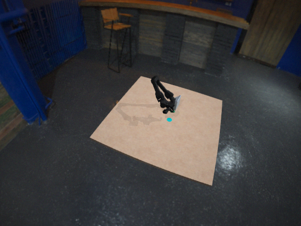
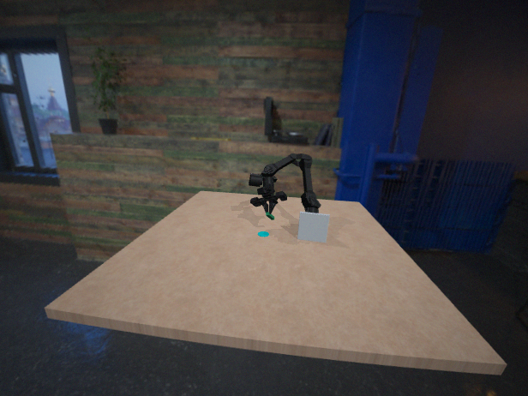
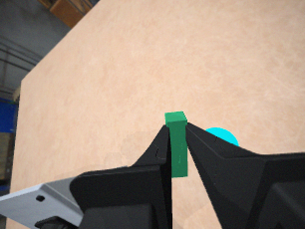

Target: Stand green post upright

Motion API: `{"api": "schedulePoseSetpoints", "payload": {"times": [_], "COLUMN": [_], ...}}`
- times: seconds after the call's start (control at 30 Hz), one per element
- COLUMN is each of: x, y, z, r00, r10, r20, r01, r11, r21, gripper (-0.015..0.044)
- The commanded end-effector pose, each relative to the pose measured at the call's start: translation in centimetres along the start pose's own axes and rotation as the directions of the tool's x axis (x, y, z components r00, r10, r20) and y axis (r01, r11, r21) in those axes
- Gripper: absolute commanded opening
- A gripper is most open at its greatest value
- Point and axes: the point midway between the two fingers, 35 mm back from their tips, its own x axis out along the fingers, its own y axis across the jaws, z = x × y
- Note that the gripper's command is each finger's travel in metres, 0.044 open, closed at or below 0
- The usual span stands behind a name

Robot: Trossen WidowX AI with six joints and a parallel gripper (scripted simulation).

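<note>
The green post [image 1: 174, 111] [image 2: 270, 216] [image 3: 178, 154] is held in the air between the fingertips of my gripper [image 2: 268, 213] [image 3: 175, 127]. It lies closer to level than upright, with one end tipped down in the exterior view. My gripper is shut on it and points down. The flat cyan circle [image 1: 169, 120] [image 2: 263, 234] [image 3: 222, 135] is on the table top; nothing stands on it. In the wrist view it lies right of the post, partly hidden by the right finger. The post is off to one side of the circle and above table height.
A grey upright panel [image 1: 177, 102] [image 2: 314, 227] [image 3: 60, 198] stands near the arm's base, right of the circle in the exterior view and at the lower left in the wrist view. The table [image 1: 156, 144] [image 2: 240, 291] [image 3: 100, 90] ends at a straight edge, seen at the upper left in the wrist view.
</note>
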Motion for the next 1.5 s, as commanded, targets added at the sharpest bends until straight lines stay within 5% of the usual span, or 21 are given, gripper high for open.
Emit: {"api": "schedulePoseSetpoints", "payload": {"times": [0.0,1.47], "x": [-0.07,-0.89], "y": [0.08,-0.2], "z": [-0.06,-0.09], "r00": [1.0,0.938], "r10": [0.002,-0.018], "r20": [0.03,0.346], "r01": [-0.001,0.049], "r11": [1.0,0.996], "r21": [-0.009,-0.079], "gripper": [0.0022,0.0022]}}
